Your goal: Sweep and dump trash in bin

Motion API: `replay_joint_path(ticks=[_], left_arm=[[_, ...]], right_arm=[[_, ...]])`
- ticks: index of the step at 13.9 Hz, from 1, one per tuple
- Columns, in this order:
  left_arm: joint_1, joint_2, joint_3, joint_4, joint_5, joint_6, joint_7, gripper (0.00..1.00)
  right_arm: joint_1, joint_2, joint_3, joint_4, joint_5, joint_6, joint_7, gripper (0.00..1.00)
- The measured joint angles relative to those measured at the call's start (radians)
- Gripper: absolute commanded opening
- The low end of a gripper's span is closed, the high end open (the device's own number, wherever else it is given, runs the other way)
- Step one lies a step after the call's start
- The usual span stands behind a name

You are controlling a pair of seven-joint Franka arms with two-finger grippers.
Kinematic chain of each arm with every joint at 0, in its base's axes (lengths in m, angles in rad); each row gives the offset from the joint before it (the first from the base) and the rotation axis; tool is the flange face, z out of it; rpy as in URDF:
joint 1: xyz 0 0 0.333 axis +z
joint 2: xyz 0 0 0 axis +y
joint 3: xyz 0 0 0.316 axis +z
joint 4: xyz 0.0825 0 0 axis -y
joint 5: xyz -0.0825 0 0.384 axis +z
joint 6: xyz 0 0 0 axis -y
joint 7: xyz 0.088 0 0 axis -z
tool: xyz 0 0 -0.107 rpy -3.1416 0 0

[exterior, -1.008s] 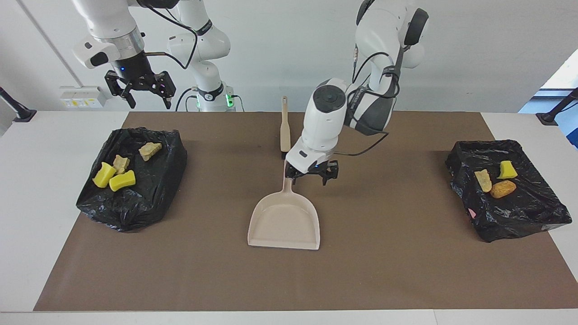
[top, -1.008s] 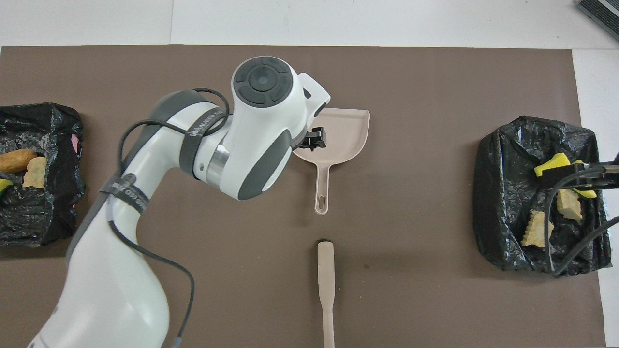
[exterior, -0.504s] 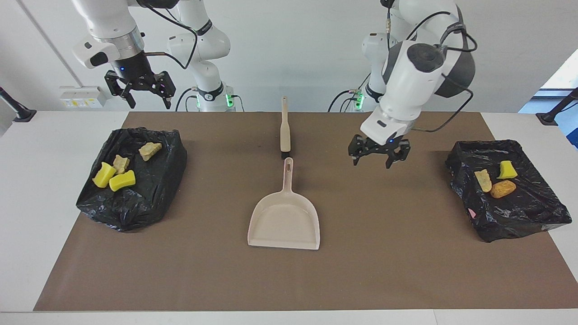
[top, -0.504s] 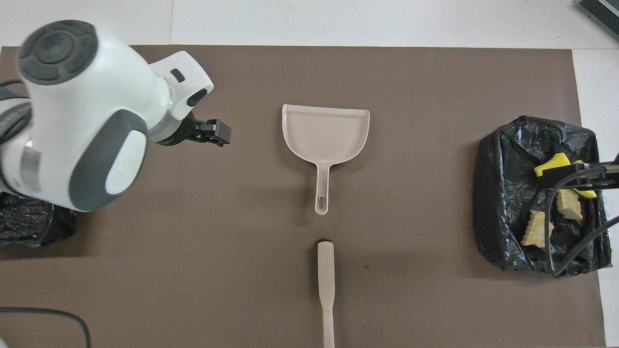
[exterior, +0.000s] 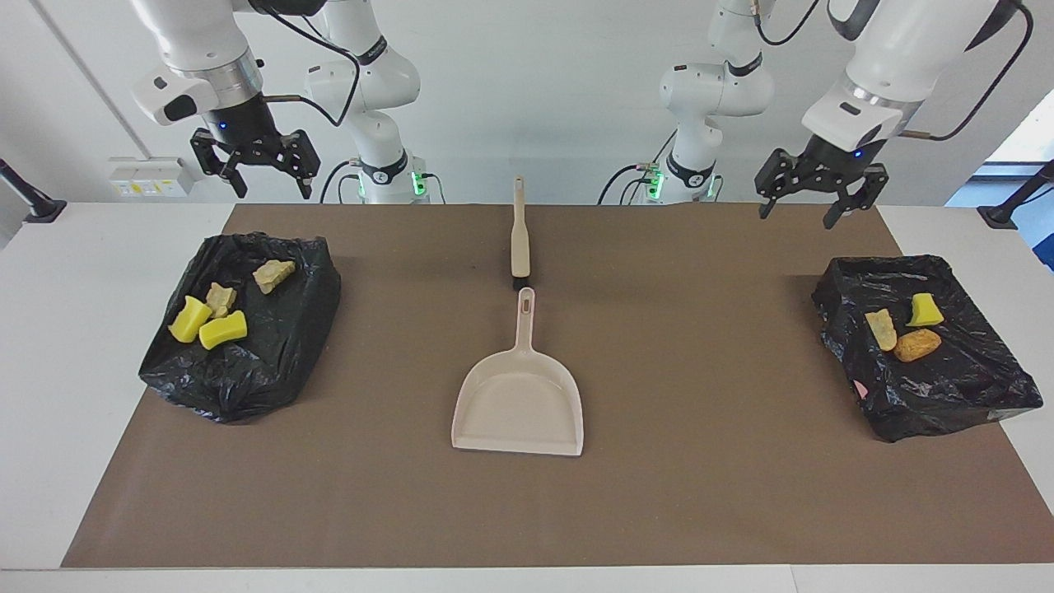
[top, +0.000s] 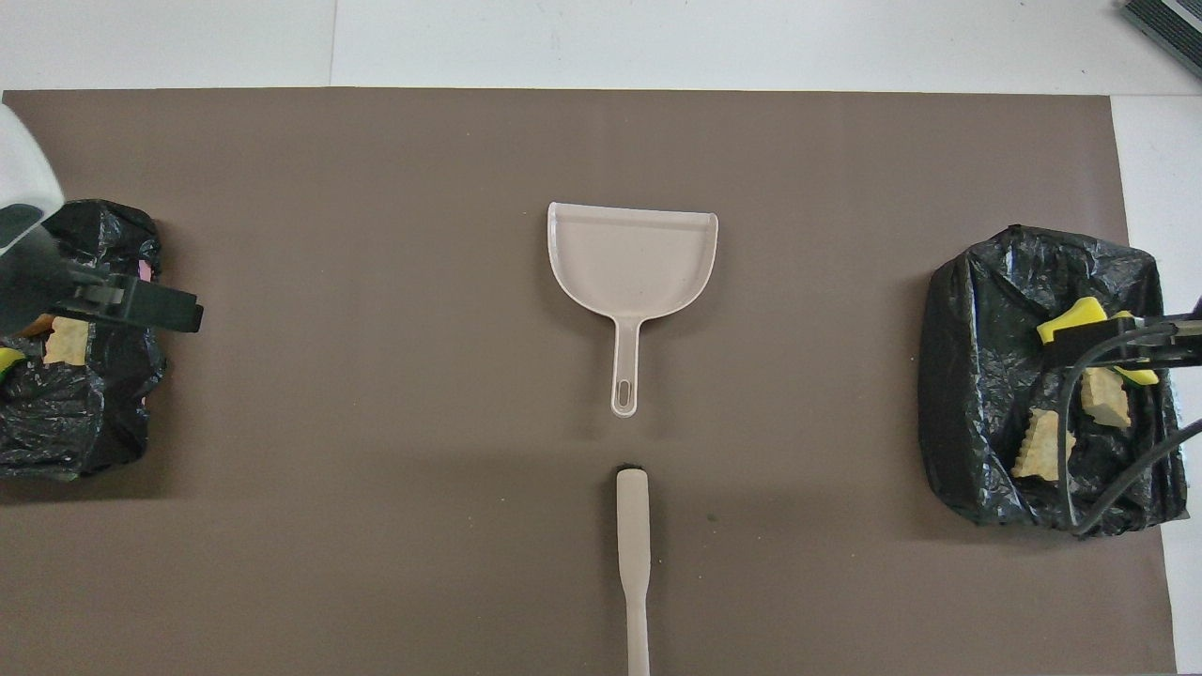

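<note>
1. The left hand (exterior: 820, 192) hangs in the air with its fingers spread wide and holds nothing. It is near the bin at the left arm's end of the tabletop (exterior: 82, 329).
2. The right hand (exterior: 255, 169) hangs in the air with its fingers spread wide and holds nothing. It is over the bin at the right arm's end of the tabletop.
3. A brush (exterior: 520, 235) lies on the brown mat (exterior: 700, 461) at mid-table, near the robots' edge. Its handle points toward the robots.
4. A beige dustpan (exterior: 519, 403) lies flat on the mat, farther from the robots than the brush. Its handle tip sits just beside the brush head, and its open mouth faces away from the robots.
5. A bin lined with a black bag (exterior: 922, 362) sits at the left arm's end of the tabletop. Three pieces of trash lie in it: a yellow sponge piece (exterior: 925, 310), an orange-brown lump (exterior: 916, 345) and a tan lump (exterior: 881, 329).
6. A second bin lined with a black bag (exterior: 247, 362) sits at the right arm's end. Four pieces of trash lie in it: two yellow sponge pieces (exterior: 207, 324) touching each other and two tan lumps (exterior: 272, 274).
</note>
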Motion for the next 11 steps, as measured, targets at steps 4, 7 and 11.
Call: replay_joint_path(ticks=[4, 7, 11], left_arm=[[0.016, -0.015, 0.0, 0.047, 0.026, -0.088, 0.007, 1.0], [0.017, 0.01, 0.0, 0.077, 0.026, -0.104, 0.007, 1.0], [0.02, 0.014, 0.002, 0.082, 0.026, -0.104, 0.007, 1.0]], right_arm=[[0.0, 0.0, 0.0, 0.0, 0.0, 0.0, 0.0, 1.0], [0.0, 0.0, 0.0, 0.0, 0.0, 0.0, 0.0, 1.0], [0.0, 0.0, 0.0, 0.0, 0.0, 0.0, 0.0, 1.0]])
